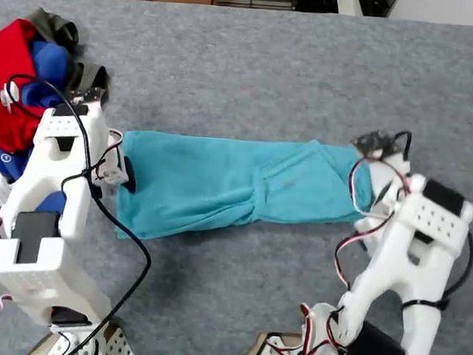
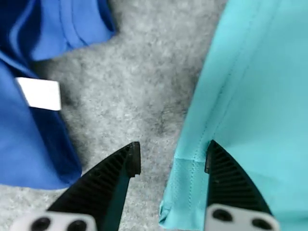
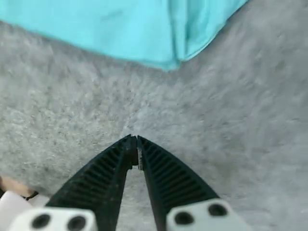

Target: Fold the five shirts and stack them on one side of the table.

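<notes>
Left wrist view has your left gripper open and empty, straddling the left hem of the teal shirt, which lies as a long strip across the middle of the surface. Get both layers between the jaws before closing. Your right gripper is pinched shut, empty, just off the shirt's right end. I'd open it and grab that corner too.

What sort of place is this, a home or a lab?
Probably a robotics lab bench: two white plastic robot arms with exposed wiring at a grey felt-covered table, with a flattened teal fabric shirt between them.
</notes>
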Robot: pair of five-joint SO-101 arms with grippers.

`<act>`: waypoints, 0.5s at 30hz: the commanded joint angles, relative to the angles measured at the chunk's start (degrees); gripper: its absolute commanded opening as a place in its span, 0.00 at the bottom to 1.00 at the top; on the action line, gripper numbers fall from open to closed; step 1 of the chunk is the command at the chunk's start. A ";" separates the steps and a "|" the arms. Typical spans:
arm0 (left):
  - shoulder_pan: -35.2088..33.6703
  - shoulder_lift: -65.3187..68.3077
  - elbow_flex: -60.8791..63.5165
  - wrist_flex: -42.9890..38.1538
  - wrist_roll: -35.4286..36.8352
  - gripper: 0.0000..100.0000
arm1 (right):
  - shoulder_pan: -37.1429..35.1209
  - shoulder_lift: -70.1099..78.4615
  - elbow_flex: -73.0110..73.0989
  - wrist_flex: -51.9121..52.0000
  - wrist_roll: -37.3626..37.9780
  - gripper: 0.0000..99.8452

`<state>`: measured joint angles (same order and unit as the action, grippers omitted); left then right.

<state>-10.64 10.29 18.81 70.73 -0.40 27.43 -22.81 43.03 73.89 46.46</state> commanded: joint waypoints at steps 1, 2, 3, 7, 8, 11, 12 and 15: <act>0.79 0.31 -2.46 0.26 -0.35 0.23 | 2.07 -2.33 3.65 -3.69 0.70 0.00; 0.79 0.75 -2.46 0.09 -0.35 0.23 | 2.24 -2.33 4.44 -4.31 0.70 0.00; 0.79 1.36 -2.46 0.00 -0.35 0.23 | 2.24 -2.33 5.05 -4.75 0.62 0.00; 0.97 6.64 -2.46 0.26 0.79 0.21 | 2.24 -2.33 5.85 -5.27 0.44 0.00; 0.97 8.48 -2.73 0.09 2.29 0.19 | 2.24 -2.42 5.85 -5.27 0.44 0.00; 1.05 12.44 -5.36 1.23 6.33 0.11 | 2.24 -2.59 5.85 -5.27 0.44 0.00; 1.05 13.49 -6.95 1.93 7.30 0.08 | 2.24 -2.68 5.85 -5.27 0.44 0.00; 1.05 15.96 -9.93 3.43 9.41 0.02 | 2.24 -2.68 5.85 -5.27 0.44 0.00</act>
<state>-9.23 23.03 10.81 73.27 6.46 28.75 -23.52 48.84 69.49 46.46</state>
